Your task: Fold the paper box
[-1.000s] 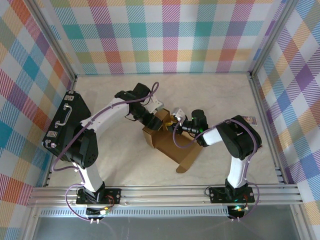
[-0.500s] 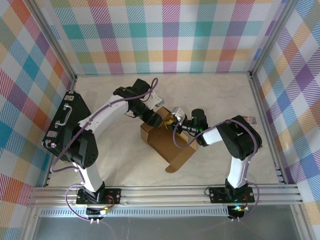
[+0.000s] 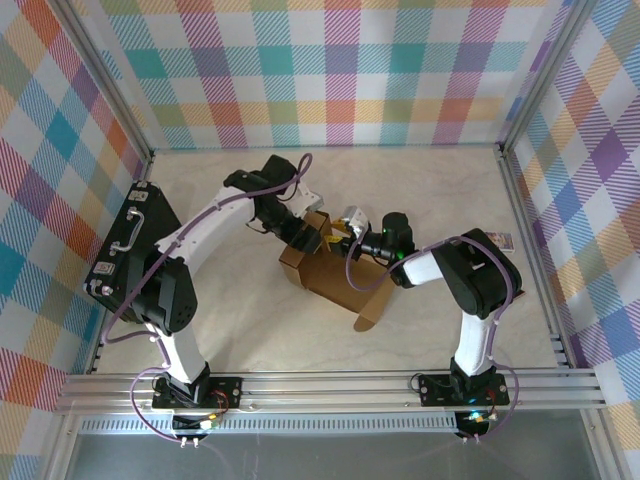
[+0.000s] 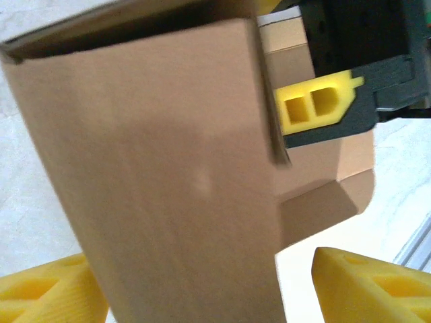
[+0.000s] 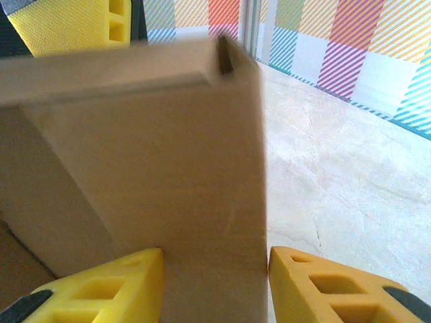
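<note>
The paper box [image 3: 335, 275] is brown corrugated cardboard, partly formed, standing mid-table with a loose flap [image 3: 372, 308] reaching toward the near right. My left gripper [image 3: 306, 236] is at its far left corner. In the left wrist view it [image 4: 202, 286] straddles a cardboard panel [image 4: 161, 182], open, with a gap before the right finger [image 4: 377, 282]. My right gripper [image 3: 345, 236] meets the box from the right. In the right wrist view it [image 5: 215, 286] is part open, a box wall [image 5: 155, 168] between its yellow fingers [image 5: 108, 289].
A black hard case [image 3: 130, 250] with a handle lies against the left wall. A small printed packet [image 3: 500, 240] rests near the right wall. Checkered walls and an aluminium frame [image 3: 320, 385] enclose the marble-look tabletop [image 3: 250, 330].
The box has turned, and its loose flap swung from the near middle out to the near right. The left gripper's jaws have widened off the cardboard. The right gripper stays part open.
</note>
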